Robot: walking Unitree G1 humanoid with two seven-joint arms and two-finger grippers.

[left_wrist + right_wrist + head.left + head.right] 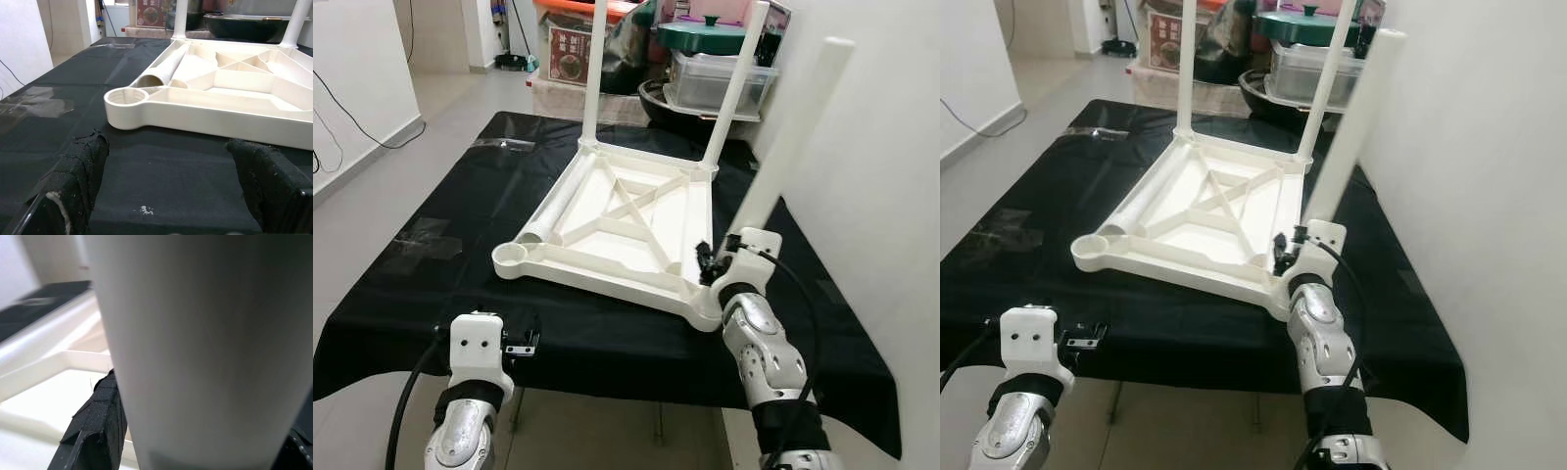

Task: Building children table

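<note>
The white plastic kids' table (626, 220) is lying upside down on the tabletop (460, 215), which has a black cloth over it. Two legs (593, 69) are already standing up in the far corners. A third leg (788, 137) is upright at the near right corner, and the right hand (710, 262) is clamped on it low down, right by that corner socket; the right wrist view shows a black finger (95, 431) pressed against the white tube. A fourth leg (553, 211) lies loose inside the frame along its left side, with its open end next to the empty near-left socket (509, 255). The left hand (171, 196) hovers low at the near edge of the cloth, fingers spread wide with nothing between them, a bit short of that socket. Behind the tabletop there's a pile of stuff: a clear storage box (715, 83) with a green lid (705, 37) on top, a dark bowl (244, 24), and a red box (570, 49) whose print is too blurry to read. A white wall (871, 147) runs close along the right.
</note>
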